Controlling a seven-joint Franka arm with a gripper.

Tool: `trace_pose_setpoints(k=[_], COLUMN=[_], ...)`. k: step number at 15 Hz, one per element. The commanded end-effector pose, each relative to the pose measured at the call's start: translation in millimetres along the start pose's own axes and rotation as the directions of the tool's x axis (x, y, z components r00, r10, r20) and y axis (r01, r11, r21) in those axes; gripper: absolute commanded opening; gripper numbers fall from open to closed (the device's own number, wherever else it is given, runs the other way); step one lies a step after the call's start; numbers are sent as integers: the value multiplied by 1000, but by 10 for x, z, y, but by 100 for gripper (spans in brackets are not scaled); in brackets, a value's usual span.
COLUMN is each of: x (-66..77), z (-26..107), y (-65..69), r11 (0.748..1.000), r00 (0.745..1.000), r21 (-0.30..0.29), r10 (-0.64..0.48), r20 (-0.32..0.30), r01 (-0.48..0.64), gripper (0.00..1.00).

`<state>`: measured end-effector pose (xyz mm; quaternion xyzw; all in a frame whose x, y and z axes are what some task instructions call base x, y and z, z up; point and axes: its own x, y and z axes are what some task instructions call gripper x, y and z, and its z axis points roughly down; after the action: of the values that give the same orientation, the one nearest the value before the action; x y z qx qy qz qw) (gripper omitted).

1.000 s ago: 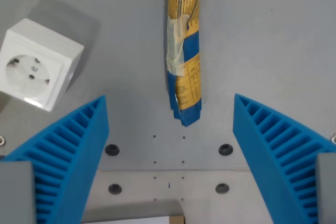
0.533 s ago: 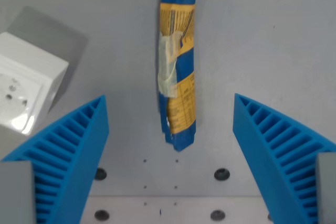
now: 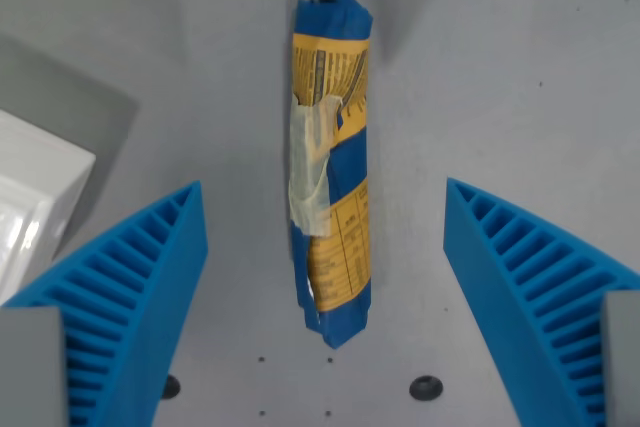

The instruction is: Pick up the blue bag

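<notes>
Blue bag point(image 3: 331, 162): long crinkly roll, yellow label, tape strip | jaws: ribbed blue, wide apart | table point(image 3: 520, 77): matte grey

bare table point(image 3: 520, 97) both sides of blue bag point(image 3: 330, 167), white socket box point(image 3: 30, 207) near left finger point(image 3: 120, 297)

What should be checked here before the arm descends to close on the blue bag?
1. Fingers open: ok, the left finger and the right one stand wide apart.
2. Blue bag between the fingers: ok, roughly centred, slightly toward the wrist view's left.
3. Bag's long axis across the closing direction: ok.
4. Nothing held yet: ok, gap around the bag on both sides.
5. White socket box clear of the left finger: cannot tell, it sits close at the wrist view's left edge.
6. Height above the table: cannot tell.
</notes>
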<state>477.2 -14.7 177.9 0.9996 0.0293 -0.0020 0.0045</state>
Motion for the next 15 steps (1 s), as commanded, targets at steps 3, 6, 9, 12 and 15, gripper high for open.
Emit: trace_pose_setpoints(k=[3, 6, 9, 12, 15], x=[-36, -47, -41, -35, -35], z=[228, 355, 504, 603, 603], y=[50, 40, 12, 3, 3], r11=[998, 998, 998, 998, 998], r00=[994, 995, 995, 995, 995], r21=[56, 59, 62, 64, 64], r10=[-22, -21, -20, -18, -18], r20=[-106, -101, -100, -101, -101], r01=[29, 27, 26, 24, 24], gripper=[100, 100, 100, 0, 0])
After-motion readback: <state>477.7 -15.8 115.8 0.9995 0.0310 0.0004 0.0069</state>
